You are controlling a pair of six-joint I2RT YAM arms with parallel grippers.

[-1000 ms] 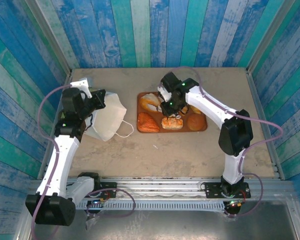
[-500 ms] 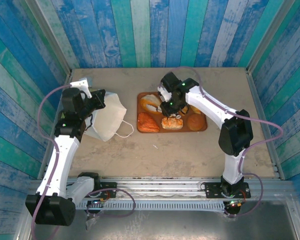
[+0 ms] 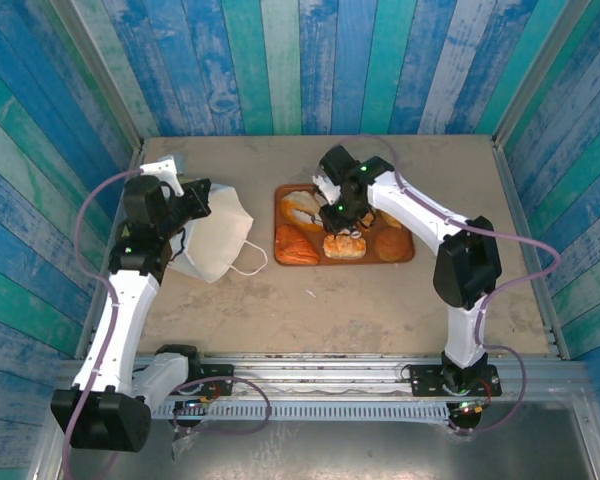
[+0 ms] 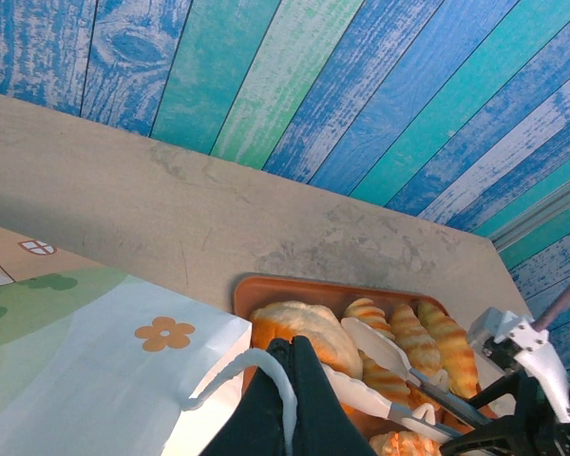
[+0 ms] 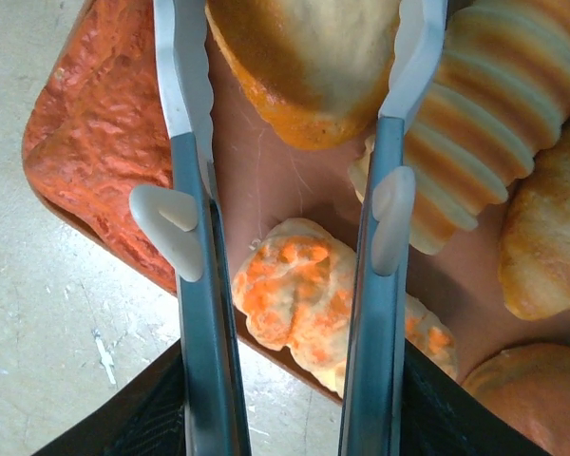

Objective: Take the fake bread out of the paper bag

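Observation:
The white paper bag [image 3: 215, 236] lies on the table left of the tray, its flower print [image 4: 164, 332] showing. My left gripper [image 3: 194, 204] is shut on its thin loop handle [image 4: 258, 365]. Several fake bread pieces lie on the tray [image 3: 405, 258]: an oval loaf [image 4: 299, 326], ridged croissants [image 4: 445, 340], a braided piece [image 5: 299, 290], a round bun [image 3: 388, 243] and a rough reddish pastry [image 5: 90, 133]. My right gripper [image 3: 335, 208] holds tongs [image 5: 195, 237]. Their white tips stand apart on either side of a golden pastry [image 5: 309, 66] without pinching it.
The flat reddish-brown tray sits mid-table, right of the bag. Blue and green plank walls [image 3: 300, 60] enclose the table on three sides. Bare tabletop [image 3: 320, 310] stretches between the tray and the arm bases.
My right arm has barely moved above the tray. The left arm and the bag have stayed put.

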